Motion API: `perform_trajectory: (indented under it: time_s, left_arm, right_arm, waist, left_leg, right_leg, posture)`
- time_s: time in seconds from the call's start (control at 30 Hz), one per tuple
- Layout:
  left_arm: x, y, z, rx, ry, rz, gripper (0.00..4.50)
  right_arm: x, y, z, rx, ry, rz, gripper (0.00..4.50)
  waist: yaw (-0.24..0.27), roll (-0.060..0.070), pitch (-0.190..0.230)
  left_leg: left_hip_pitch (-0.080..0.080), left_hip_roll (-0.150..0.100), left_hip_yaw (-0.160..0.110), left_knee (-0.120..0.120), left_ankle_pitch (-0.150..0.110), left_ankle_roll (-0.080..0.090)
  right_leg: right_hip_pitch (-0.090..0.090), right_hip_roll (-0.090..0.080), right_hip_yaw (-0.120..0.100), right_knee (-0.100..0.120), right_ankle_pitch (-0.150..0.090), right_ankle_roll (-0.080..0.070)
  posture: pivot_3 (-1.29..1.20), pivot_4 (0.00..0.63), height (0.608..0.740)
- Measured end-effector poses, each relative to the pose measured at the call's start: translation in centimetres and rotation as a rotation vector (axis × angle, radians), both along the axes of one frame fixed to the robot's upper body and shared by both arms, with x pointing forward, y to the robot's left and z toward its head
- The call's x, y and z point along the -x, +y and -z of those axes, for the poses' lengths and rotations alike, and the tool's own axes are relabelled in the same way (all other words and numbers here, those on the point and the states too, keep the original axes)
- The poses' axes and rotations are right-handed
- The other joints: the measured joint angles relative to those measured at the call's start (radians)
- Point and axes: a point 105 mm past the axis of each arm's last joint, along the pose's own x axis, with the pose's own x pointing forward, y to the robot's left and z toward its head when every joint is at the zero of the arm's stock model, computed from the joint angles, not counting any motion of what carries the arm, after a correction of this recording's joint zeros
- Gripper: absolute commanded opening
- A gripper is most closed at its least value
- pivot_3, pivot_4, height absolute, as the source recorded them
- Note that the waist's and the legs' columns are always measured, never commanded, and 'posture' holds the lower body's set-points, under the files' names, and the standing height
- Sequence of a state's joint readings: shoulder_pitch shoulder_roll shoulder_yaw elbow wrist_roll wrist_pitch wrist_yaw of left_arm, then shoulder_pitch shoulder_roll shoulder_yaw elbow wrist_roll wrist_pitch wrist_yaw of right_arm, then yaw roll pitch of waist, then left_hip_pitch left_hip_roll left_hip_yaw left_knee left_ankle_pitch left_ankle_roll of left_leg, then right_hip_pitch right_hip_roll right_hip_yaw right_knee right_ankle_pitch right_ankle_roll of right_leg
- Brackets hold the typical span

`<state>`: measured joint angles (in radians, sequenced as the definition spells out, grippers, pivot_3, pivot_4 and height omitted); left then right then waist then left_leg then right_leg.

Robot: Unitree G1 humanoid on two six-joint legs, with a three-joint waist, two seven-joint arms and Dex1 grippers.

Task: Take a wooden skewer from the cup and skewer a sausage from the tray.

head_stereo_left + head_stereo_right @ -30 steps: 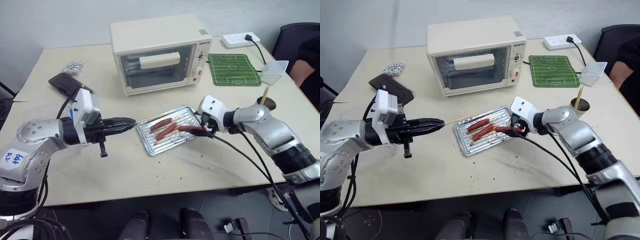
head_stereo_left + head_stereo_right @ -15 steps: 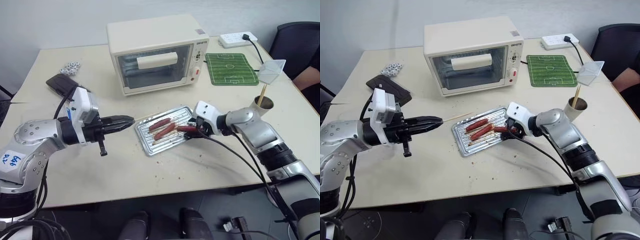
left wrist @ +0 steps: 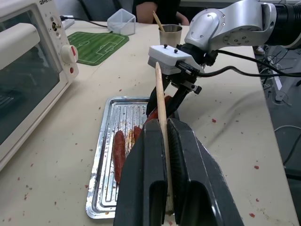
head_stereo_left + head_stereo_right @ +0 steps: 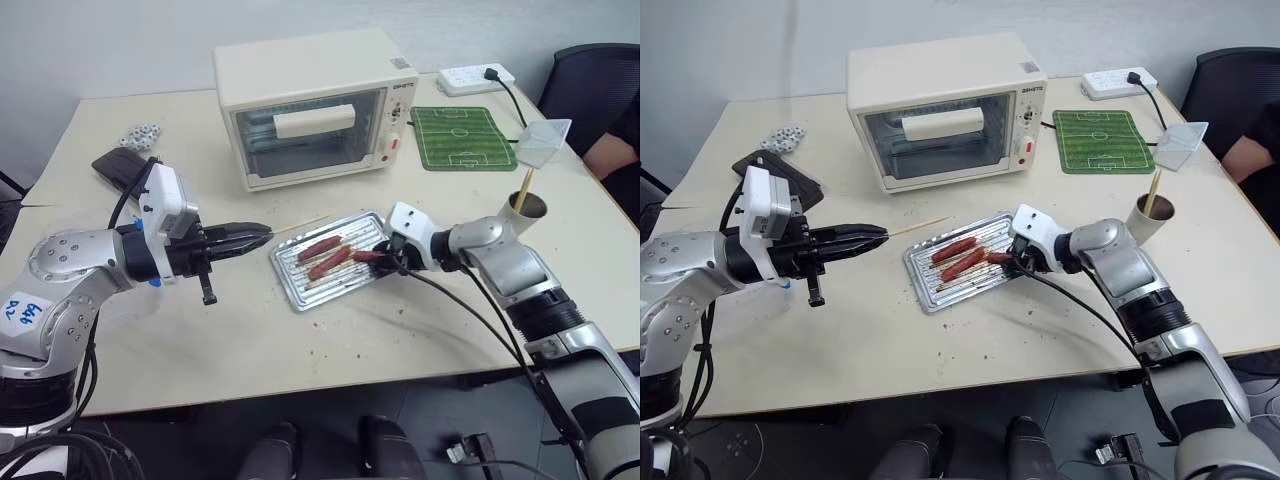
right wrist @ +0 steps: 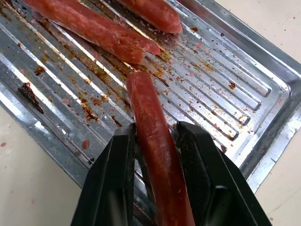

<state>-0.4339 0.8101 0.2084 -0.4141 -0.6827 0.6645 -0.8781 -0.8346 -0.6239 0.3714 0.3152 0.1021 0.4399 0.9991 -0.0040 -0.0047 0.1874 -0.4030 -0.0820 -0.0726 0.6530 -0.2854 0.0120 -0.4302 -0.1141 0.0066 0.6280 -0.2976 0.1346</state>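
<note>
Right gripper closing on the sausage over the tray edge, left gripper beside the tray, pinching the wooden skewer

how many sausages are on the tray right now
3. Two shorter sausages lie side by side mid-tray; the slim sausage lies at its right edge between the right gripper jaws.

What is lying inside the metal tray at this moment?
The tray holds three sausages: two side by side and the slimmer sausage, which sits between the right gripper fingers. Brown crumbs dot the ridges. The gripper covers the sausage's near end.
</note>
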Motion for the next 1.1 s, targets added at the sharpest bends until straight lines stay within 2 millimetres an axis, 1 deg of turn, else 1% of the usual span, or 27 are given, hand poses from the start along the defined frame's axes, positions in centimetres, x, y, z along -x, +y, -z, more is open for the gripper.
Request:
perform_trajectory:
  time_s: [0.13,0.33,0.4,0.5,0.7,0.77,0.83,0.87,0.9,0.93,1.03,1.1]
  left_arm:
    - [-0.3,-0.2,0.2,-0.001,0.008,0.016,0.0]
    - [-0.6,-0.4,-0.5,0.002,-0.018,0.019,0.0]
    - [-0.6,-0.4,-0.5,0.002,-0.02,0.02,0.0]
    - [-0.6,-0.4,-0.5,0.002,-0.02,0.019,0.0]
    - [-1.0,-0.2,-0.2,0.006,0.001,0.014,0.0]
    - [-0.9,-0.4,-0.1,0.0,0.009,0.032,0.0]
    - [-0.8,-0.5,0.1,-0.007,0.017,0.052,0.0]
    - [-0.7,-0.5,0.1,-0.013,0.022,0.065,0.0]
    - [-0.5,-0.6,0.3,-0.023,0.03,0.086,0.0]
    - [-0.4,-0.7,0.4,-0.032,0.037,0.102,0.0]
    - [0.2,-1.0,0.8,-0.066,0.059,0.159,0.0]
    - [0.5,-1.3,1.0,-0.078,0.067,0.195,0.0]
  right_arm:
    - [0.0,-0.6,-0.4,-0.017,0.019,0.012,1.42]
    - [-0.1,-0.7,0.0,0.004,0.014,0.015,1.42]
    - [-0.2,-0.5,0.0,-0.002,0.013,0.014,1.07]
    - [-0.1,-0.5,0.1,-0.013,0.021,0.016,0.3]
    - [0.4,-0.8,-0.1,-0.014,0.036,0.016,0.3]
    - [0.9,-1.5,-1.1,0.002,0.031,-0.013,0.3]
    - [1.9,-2.6,-2.9,0.02,0.016,-0.062,0.3]
    - [2.6,-3.2,-4.1,0.024,0.008,-0.094,0.3]
    - [3.9,-3.9,-5.5,0.037,0.015,-0.147,0.3]
    - [4.7,-4.4,-6.6,0.042,0.013,-0.175,0.3]
    - [7.3,-4.6,-9.0,0.029,0.039,-0.258,0.3]
    - [8.5,-4.3,-9.7,0.01,0.064,-0.297,0.3]
  waist:
    - [0.0,0.0,0.0]
    - [-0.002,0.0,0.0]
    - [-0.002,0.0,0.0]
    - [0.0,0.0,0.0]
    - [0.0,0.0,0.0]
    - [0.001,0.0,0.0]
    - [0.004,0.0,0.0]
    - [0.004,0.0,0.0]
    - [0.004,0.0,0.0]
    - [0.004,0.0,0.0]
    - [-0.001,0.0,0.0]
    - [-0.003,0.0,0.0]
  left_leg:
    - [0.0,0.0,0.0,0.0,0.0,0.0]
    - [0.0,0.0,0.0,0.0,0.0,0.0]
    - [0.0,0.0,0.0,0.0,0.0,0.0]
    - [0.0,0.0,0.0,0.001,0.0,0.0]
    - [0.0,0.0,0.0,0.001,0.0,0.0]
    - [0.0,0.0,0.0,0.001,0.0,0.0]
    - [-0.001,0.0,0.0,0.001,0.0,0.0]
    - [-0.001,0.0,0.0,0.001,-0.001,0.001]
    - [-0.001,0.0,0.0,0.001,-0.001,0.001]
    - [-0.001,0.0,0.0,0.001,-0.001,0.001]
    - [0.001,0.002,0.001,0.001,-0.002,0.0]
    - [0.001,0.003,0.001,0.002,-0.002,-0.001]
  right_leg:
    - [0.0,0.0,0.0,0.0,0.0,0.0]
    - [0.0,0.0,0.0,0.001,0.0,0.0]
    - [0.0,0.0,0.0,0.001,0.0,0.0]
    - [0.0,0.0,0.0,0.001,0.0,0.0]
    - [0.0,0.0,0.0,0.001,0.0,0.0]
    - [0.0,0.0,0.0,0.001,0.0,0.0]
    - [0.0,0.0,-0.001,0.001,0.0,0.0]
    - [0.0,0.0,-0.001,0.001,0.0,0.0]
    - [0.0,0.0,-0.001,0.0,0.0,0.0]
    - [0.001,0.0,-0.001,0.0,0.0,0.0]
    - [0.001,0.001,0.0,0.0,0.0,0.0]
    - [0.001,0.001,0.0,-0.001,0.0,0.0]
  posture:
    - [0.0,0.15,0.74]
    - [0.0,0.15,0.74]
    - [0.0,0.15,0.74]
    - [0.0,0.15,0.74]
    - [0.0,0.15,0.74]
    - [0.0,0.15,0.74]
    - [0.0,0.15,0.74]
    - [0.0,0.15,0.74]
    - [0.0,0.15,0.74]
    - [0.0,0.15,0.74]
    - [0.0,0.15,0.74]
    - [0.0,0.15,0.74]
